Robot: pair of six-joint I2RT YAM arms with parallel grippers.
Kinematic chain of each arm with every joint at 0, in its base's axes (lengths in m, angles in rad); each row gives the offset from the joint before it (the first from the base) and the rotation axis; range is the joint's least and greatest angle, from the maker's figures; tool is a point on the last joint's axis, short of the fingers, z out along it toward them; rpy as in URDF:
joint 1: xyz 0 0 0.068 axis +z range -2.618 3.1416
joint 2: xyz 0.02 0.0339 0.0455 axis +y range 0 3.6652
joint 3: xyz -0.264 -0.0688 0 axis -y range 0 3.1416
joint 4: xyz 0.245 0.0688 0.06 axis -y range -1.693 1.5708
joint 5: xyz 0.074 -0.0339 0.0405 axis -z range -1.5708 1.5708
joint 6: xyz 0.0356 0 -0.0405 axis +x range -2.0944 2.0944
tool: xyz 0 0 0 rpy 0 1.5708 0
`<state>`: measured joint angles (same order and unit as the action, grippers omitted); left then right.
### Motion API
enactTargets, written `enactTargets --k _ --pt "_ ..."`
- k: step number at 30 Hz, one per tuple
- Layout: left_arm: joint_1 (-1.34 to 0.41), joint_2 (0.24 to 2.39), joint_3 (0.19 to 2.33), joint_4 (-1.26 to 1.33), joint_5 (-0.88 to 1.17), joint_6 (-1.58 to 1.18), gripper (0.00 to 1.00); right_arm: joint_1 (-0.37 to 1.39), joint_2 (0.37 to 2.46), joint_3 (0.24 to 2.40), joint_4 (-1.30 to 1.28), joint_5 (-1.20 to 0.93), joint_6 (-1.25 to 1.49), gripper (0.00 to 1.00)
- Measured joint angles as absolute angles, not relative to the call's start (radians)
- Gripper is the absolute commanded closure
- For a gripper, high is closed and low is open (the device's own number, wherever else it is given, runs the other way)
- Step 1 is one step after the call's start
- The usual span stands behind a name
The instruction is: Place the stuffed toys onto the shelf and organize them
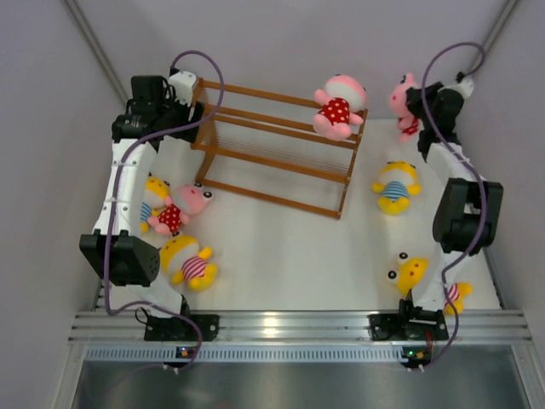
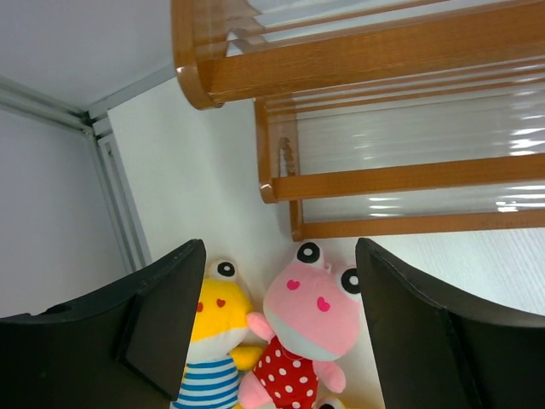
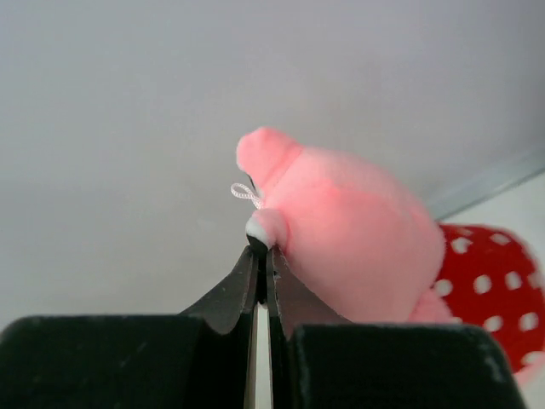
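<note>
Hanging spread and empty, the left pincer (image 2: 281, 256) stands just off the left end of the shelf (image 2: 383, 179).
- Beyond its fingers (image 2: 162, 324), on the table (image 2: 196, 170): a blue-striped yellow toy (image 2: 220, 311) and a dotted pink toy (image 2: 311, 319). They lie side by side, touching, near the foot of the shelf.
- Farther back toward this arm's base: a red-striped yellow toy (image 1: 192, 260), apart from that pair.

Right pincer (image 3: 260, 243): pressed together, with only a hairline between the jaws.
- Its tips touch a pale nub on the head of the corner pink toy (image 3: 341, 239). A small white thread loop sits right beside them. Whether any cloth is caught between the tips cannot be told.
- Left of this pincer and near it: a shelved pink toy (image 1: 339, 106), sitting at the right end of the top tier.
- Between this pincer and its base, on the table: a second blue-striped toy (image 1: 394, 187), lying by the right end of the shelf.
- Right at the base: a yellow toy (image 1: 411, 273), partly hidden by the arm.
</note>
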<state>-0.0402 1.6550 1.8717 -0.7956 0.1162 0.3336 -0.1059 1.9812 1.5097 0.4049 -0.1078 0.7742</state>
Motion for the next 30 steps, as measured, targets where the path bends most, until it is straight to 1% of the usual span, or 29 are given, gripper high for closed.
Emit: enactTargets --k 2,6,11,16,20,23,25,30 --pt "-0.042 1.64 1.872 -0.81 0.154 0.337 0.19 -0.128 1.826 1.496 0.353 -0.041 0.659 1.0" --pt "-0.05 1.589 1.864 -0.831 0.245 0.344 0.15 -0.115 1.552 1.483 0.256 0.033 0.472 1.0" --pt "-0.067 1.497 1.833 -0.842 0.372 0.339 0.12 -0.108 1.247 1.465 0.057 0.023 0.274 1.0" --pt "-0.101 1.432 1.795 -0.842 0.522 0.307 0.02 -0.105 1.026 1.464 -0.177 -0.101 0.165 1.0" --pt "-0.171 1.391 1.752 -0.843 0.64 0.274 0.02 -0.1 0.881 1.445 -0.348 -0.282 0.121 1.0" --pt "-0.256 1.358 1.725 -0.846 0.712 0.253 0.02 -0.1 0.809 1.439 -0.42 -0.446 0.117 1.0" --pt "-0.301 1.337 1.713 -0.846 0.753 0.239 0.02 -0.1 0.78 1.411 -0.409 -0.542 0.15 1.0" --pt "-0.378 1.278 1.668 -0.847 0.805 0.226 0.02 -0.097 0.711 1.222 -0.297 -0.712 0.337 1.0"
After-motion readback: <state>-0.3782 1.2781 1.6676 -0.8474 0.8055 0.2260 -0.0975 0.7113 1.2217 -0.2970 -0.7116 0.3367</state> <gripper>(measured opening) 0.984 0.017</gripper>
